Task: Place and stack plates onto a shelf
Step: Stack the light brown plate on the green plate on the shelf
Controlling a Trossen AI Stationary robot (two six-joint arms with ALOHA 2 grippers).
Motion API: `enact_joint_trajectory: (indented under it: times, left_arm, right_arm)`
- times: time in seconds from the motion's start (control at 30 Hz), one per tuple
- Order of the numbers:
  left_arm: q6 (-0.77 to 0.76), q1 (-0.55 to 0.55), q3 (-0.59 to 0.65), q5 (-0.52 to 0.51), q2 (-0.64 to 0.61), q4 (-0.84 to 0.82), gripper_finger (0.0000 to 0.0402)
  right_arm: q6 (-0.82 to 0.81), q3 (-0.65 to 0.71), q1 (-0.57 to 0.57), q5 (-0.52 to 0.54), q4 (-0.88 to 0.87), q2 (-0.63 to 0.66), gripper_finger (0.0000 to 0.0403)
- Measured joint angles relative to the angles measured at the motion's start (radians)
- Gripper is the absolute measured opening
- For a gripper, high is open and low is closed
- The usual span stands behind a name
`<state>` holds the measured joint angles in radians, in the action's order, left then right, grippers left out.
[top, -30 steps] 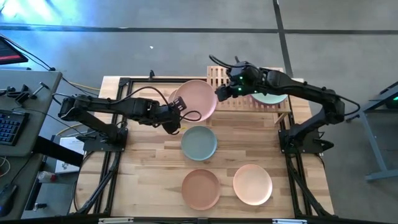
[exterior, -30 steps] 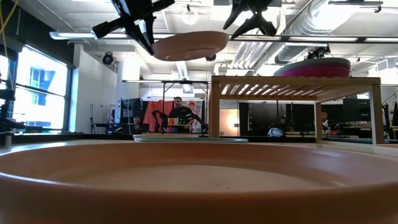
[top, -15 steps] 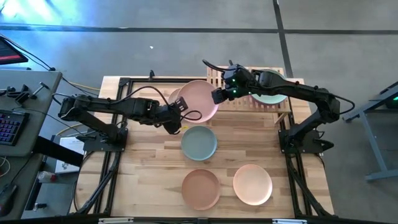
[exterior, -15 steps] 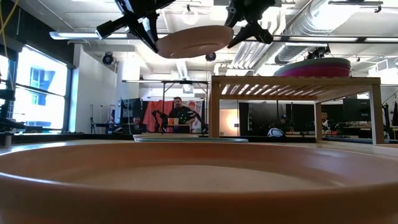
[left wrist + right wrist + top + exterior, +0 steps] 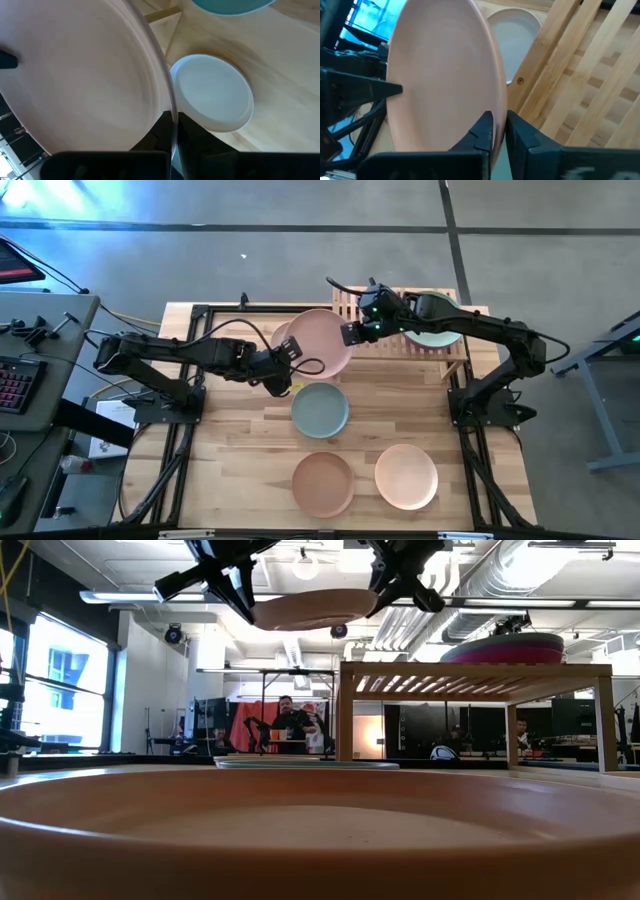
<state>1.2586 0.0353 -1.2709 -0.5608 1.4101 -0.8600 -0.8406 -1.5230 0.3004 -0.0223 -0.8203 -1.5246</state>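
Since a second ago your right tool [image 5: 349, 333] has slid in and clamped onto the right rim of the pale pink plate [image 5: 322, 340], upper middle of the high view. Your left tool [image 5: 288, 350] pinches the opposite rim, so both hold it in the air beside the shelf [image 5: 390, 345]. Other plates lie on the bench [image 5: 245, 455] lower down.

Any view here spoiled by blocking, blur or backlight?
Low view: a terracotta plate right at the lens fills the lower half, soft and out of focus; bright windows and ceiling lights leave the grippers on the held pink plate as dark shapes. Left wrist view: that plate crowds the frame. High view: even light, but the right arm hides part of the shelf.
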Motion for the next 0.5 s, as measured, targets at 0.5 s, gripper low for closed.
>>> enact_joint_trajectory:
  times: [0.5]
  left_arm:
    - [-0.125, -0.002, -0.001, 0.028, 0.000, 0.007, 0.0032]
  right_arm:
    - [-0.020, 0.000, 0.000, -0.006, -0.011, 0.000, 0.0001]
